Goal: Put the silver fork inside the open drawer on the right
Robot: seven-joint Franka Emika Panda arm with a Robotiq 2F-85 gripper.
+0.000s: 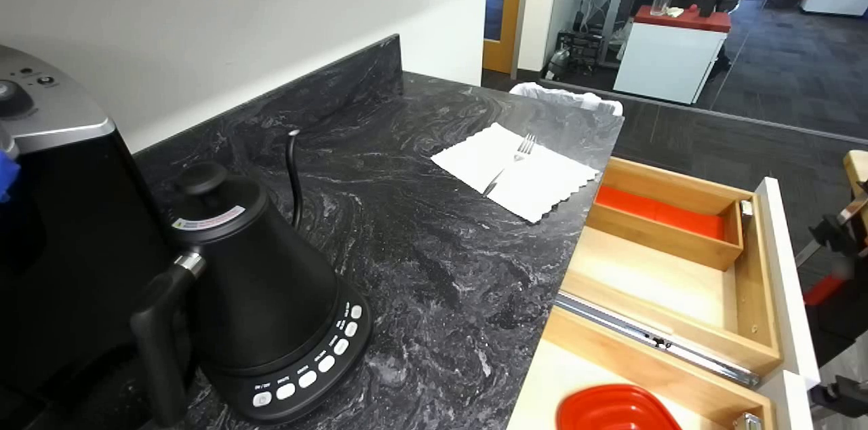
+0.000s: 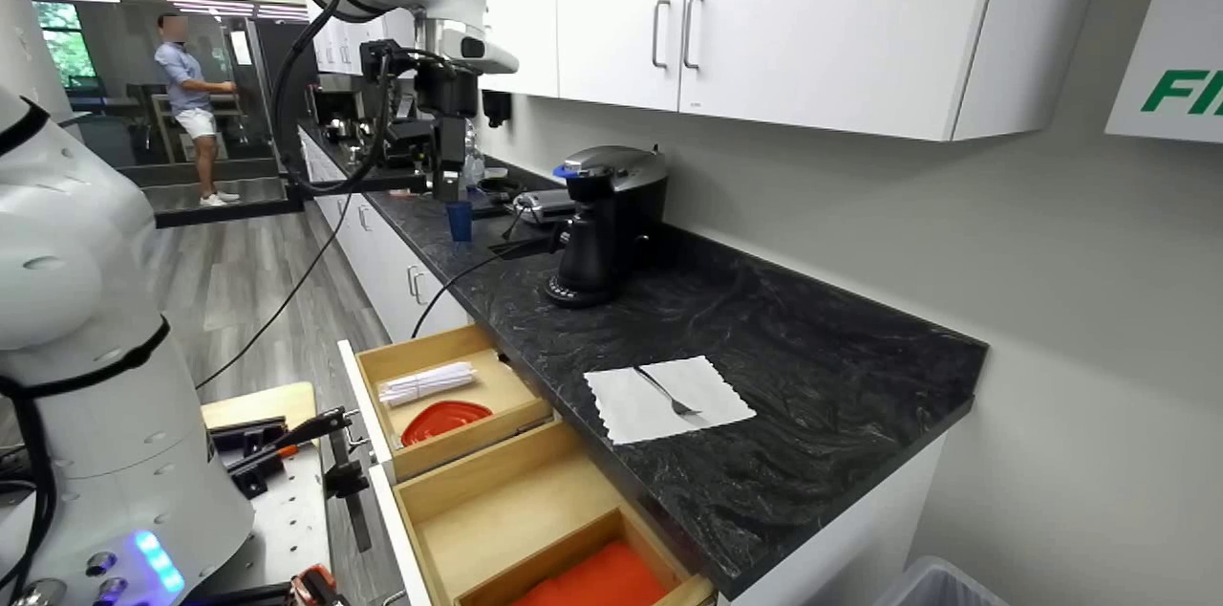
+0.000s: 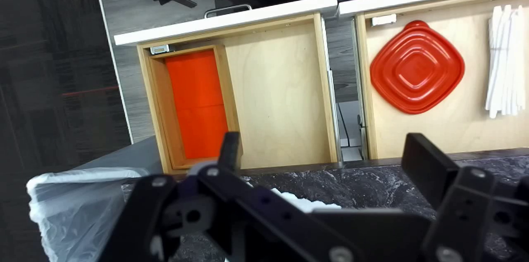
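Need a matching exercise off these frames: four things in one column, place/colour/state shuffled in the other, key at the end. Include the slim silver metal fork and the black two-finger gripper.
Things
1. slim silver metal fork
2. narrow wooden compartment in the wide pale-wood drawer
3. red rounded-square plastic lid
4. black two-finger gripper

Place, colour or state
A. lined bright orange-red
B. jaws wide apart
C. on a white wavy-edged napkin
D. beside a bundle of slender white sticks

Pairs: 1-C; 2-A; 3-D; 4-B
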